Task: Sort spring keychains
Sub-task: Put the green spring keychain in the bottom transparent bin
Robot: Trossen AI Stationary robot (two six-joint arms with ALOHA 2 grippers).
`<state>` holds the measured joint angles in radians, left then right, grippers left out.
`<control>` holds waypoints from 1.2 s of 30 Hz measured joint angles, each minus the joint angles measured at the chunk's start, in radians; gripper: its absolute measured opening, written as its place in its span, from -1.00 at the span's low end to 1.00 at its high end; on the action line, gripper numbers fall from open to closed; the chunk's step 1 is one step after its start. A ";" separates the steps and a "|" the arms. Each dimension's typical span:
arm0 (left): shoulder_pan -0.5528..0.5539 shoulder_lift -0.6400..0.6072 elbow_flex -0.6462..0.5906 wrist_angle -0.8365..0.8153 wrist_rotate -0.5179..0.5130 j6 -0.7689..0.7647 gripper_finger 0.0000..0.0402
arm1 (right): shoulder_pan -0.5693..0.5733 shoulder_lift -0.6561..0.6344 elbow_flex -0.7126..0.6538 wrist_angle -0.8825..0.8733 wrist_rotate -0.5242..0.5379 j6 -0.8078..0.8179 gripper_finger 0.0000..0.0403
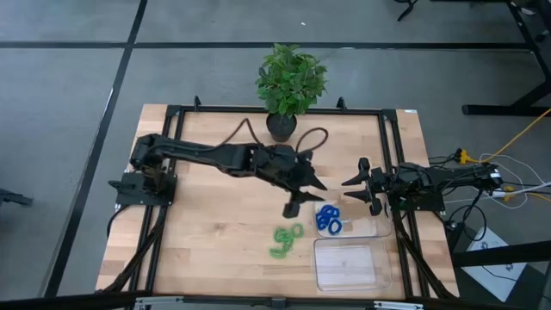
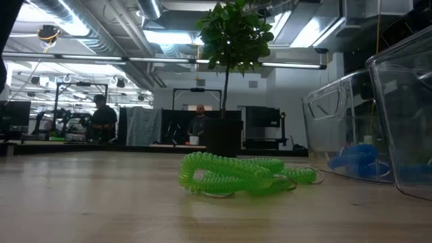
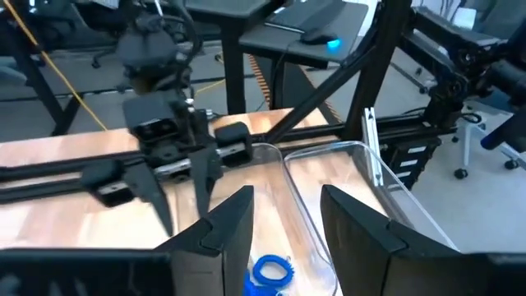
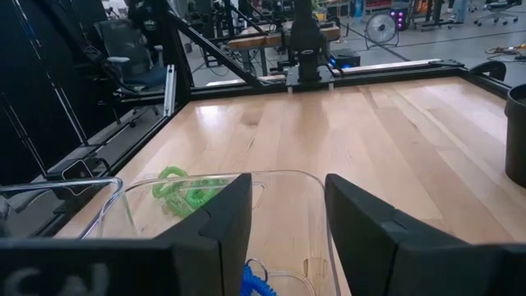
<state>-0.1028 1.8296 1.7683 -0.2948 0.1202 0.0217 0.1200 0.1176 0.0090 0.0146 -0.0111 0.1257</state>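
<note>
A wooden table seen from above, with two dark robot arms and two clear plastic trays near its right side. The blue spring keychains lie bunched in the tray nearer the plant; the tray nearer the front edge holds nothing that can be seen. The green spring keychains sit in a loose tangle on the bare wood, just left of the trays and touching neither.

The left gripper hangs above the table beside the blue tray, its fingers spread apart and holding nothing. The right gripper waits at the table's right rail beside that tray, fingers also parted and empty.

The blue ones look sorted, and the green pile seems to be the step in hand. The next move likely calls for the left gripper to come down on the green tangle and lift one coil free without dragging the others.

A potted plant stands at the far edge, well clear. The tray walls are the nearest obstacle
</note>
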 joint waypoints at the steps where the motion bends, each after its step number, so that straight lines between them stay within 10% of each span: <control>1: 0.002 -0.012 0.000 -0.020 -0.001 0.000 -0.31 | 0.000 0.000 0.000 0.000 0.000 0.000 -0.24; 36: -0.014 -0.193 0.000 -0.543 0.004 -0.009 -0.31 | 0.000 0.000 0.000 0.000 0.000 0.000 -0.24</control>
<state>-0.1172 1.6367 1.7679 -0.8373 0.1238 0.0132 0.1200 0.1174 0.0089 0.0143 -0.0112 0.1257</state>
